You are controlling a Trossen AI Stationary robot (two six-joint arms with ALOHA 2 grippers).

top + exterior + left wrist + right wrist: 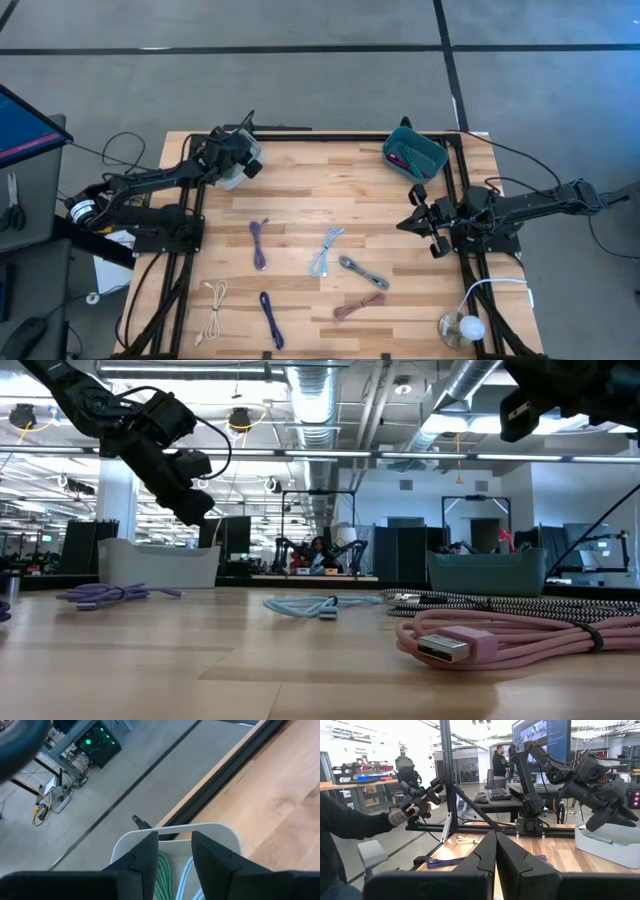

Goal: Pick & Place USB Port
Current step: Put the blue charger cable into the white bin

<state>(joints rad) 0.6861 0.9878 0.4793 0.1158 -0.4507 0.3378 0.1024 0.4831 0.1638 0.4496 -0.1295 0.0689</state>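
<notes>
Nearest the low camera, a pink cable (520, 635) coiled on the wooden surface (200, 660), its USB plug pointing at the lens. Just behind it, a black-and-white braided cable (500, 602). Farther back, a pale blue cable (320, 604) at the centre and a purple cable (105, 594) off to one side. From above, a cream cable (213, 308) and a dark blue cable (271, 318) along the near edge as well, all lying apart from one another.

At the far edge, two bins: a white bin (160, 564) on the left arm's side and a teal bin (487, 571) on the right arm's. Directly above the white bin, the left hand (174, 857), fingers parted to a narrow gap and holding nothing; below them, in the left wrist view, a green cable (162, 877) and a light blue cable (186, 875) lying inside the bin. Near the right edge of the surface, between the teal bin and a white lamp (460, 327), the right hand (495, 851), raised, fingers pressed together and empty.

Beyond the surface, a grey floor marked with dark lines, a large open workshop with exposed ceiling ducts and strip lights, desks, screens and further robot arms. In the right wrist view, a person's sleeve and hand (405, 812) gripping a handheld device, and another person (499, 762) standing far off by a desk.
</notes>
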